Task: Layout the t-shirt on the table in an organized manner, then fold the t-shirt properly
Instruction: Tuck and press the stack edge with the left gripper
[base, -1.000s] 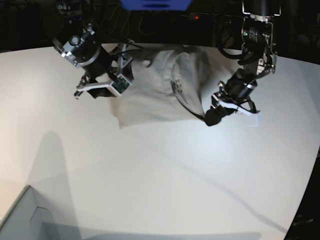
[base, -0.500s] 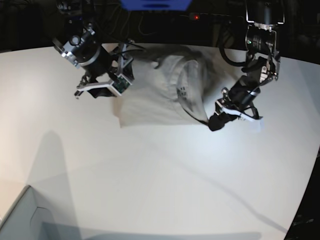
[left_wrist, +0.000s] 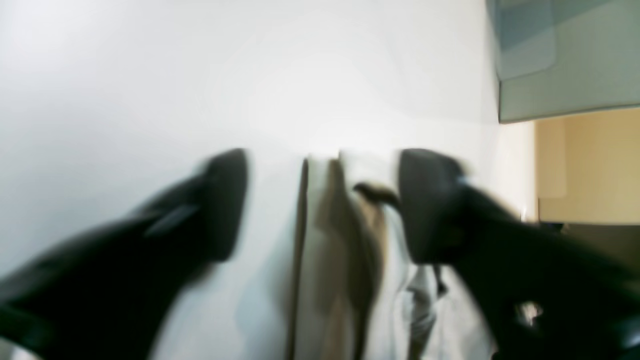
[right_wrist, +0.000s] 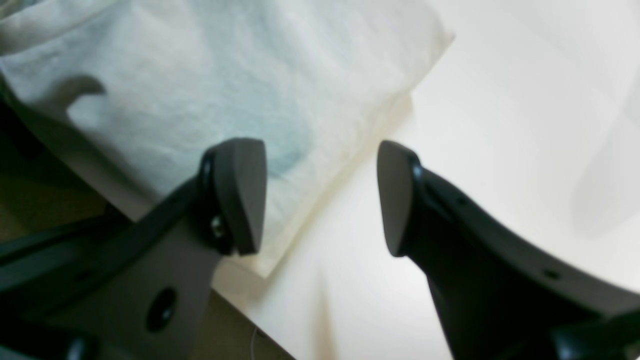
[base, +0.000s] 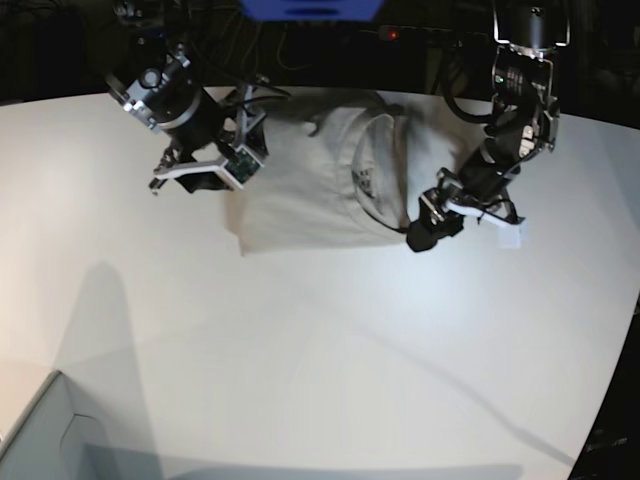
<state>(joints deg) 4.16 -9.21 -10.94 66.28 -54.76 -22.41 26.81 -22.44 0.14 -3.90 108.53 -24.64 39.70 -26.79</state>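
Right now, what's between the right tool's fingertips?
Nothing held. In the right wrist view the right tool stands open over the t-shirt edge, with cloth and bare table showing through the gap.

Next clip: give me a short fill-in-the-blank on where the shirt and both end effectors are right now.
1. The t-shirt lies bunched near the table's ____ edge in the base view.
2. The right end effector has its jaws ____.
3. Between the left end effector's jaws shows a fold of ____.

Missing words: far; open; shirt fabric
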